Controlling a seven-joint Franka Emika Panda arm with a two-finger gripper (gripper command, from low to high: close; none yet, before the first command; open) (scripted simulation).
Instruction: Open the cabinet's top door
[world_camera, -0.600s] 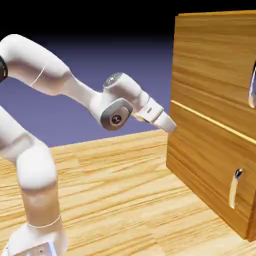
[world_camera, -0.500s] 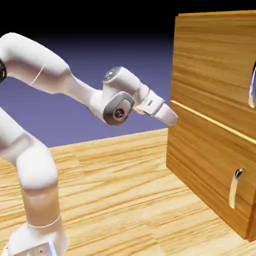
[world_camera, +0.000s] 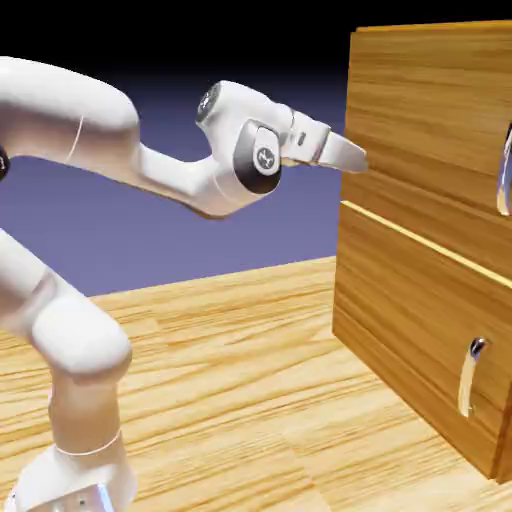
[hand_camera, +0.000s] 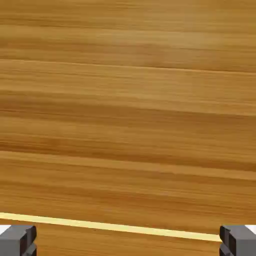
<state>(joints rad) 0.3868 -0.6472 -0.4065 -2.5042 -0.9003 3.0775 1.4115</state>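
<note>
The cabinet (world_camera: 372, 330) is a large light-brown wood-grain box at the exterior view's right. Its top door (world_camera: 430, 120) is the taller upper panel, with a curved silver handle (world_camera: 505, 172) cut off by the right edge. My gripper (world_camera: 354, 157) points at the top door's left edge, far from that handle, very close to the wood; I cannot tell whether it touches. In the hand view the top door's wood (hand_camera: 128, 110) fills the picture. The two grey fingertips (hand_camera: 17, 240) sit far apart at the bottom corners, open, with nothing between them.
Below the pale seam (hand_camera: 125, 227) lies the shorter lower door (world_camera: 410, 320) with its small silver handle (world_camera: 468, 375). The wooden table (world_camera: 230, 400) stretches beneath the arm, whose white base (world_camera: 75, 470) stands at the lower left.
The hand has risen from the level of the seam between the doors to the height of the top door and has levelled out. The jaws stay open.
</note>
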